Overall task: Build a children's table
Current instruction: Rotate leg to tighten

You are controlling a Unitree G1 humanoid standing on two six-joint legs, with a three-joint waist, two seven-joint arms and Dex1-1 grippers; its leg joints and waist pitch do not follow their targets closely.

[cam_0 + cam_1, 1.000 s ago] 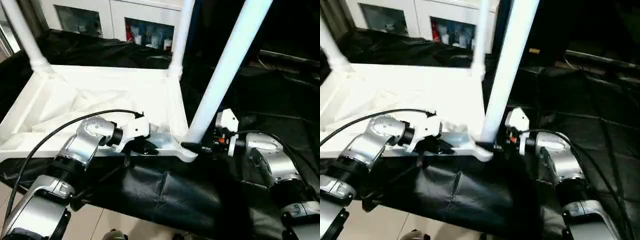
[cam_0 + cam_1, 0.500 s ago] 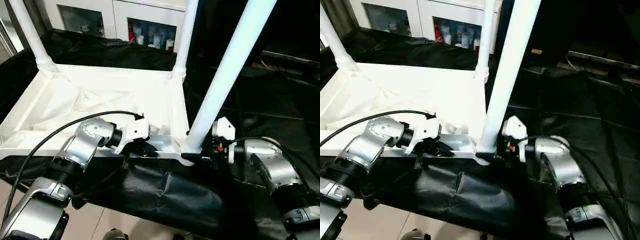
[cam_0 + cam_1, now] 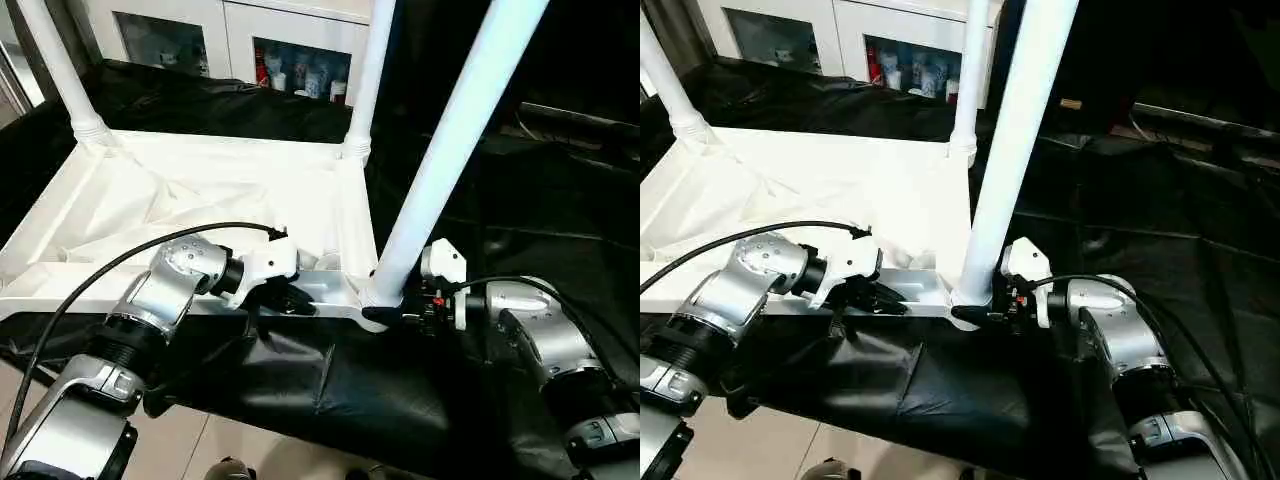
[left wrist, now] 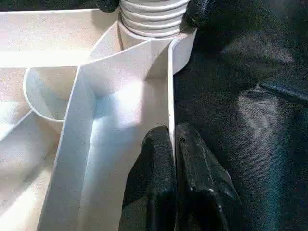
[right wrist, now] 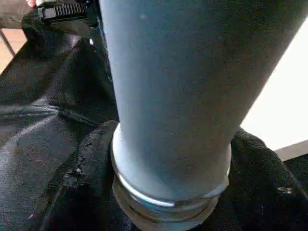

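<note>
The children's table (image 3: 200, 200) lies upside down on black cloth (image 3: 400, 400), three legs in view standing in corner sockets.
The left gripper (image 4: 173, 159) pinches the near rim; the right gripper (image 3: 392, 312) wraps the nearest leg (image 3: 440, 150) at its threaded base, apparently mid-seating.

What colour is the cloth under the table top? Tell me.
Black cloth, clearest in the left eye view, under the white table top.
</note>
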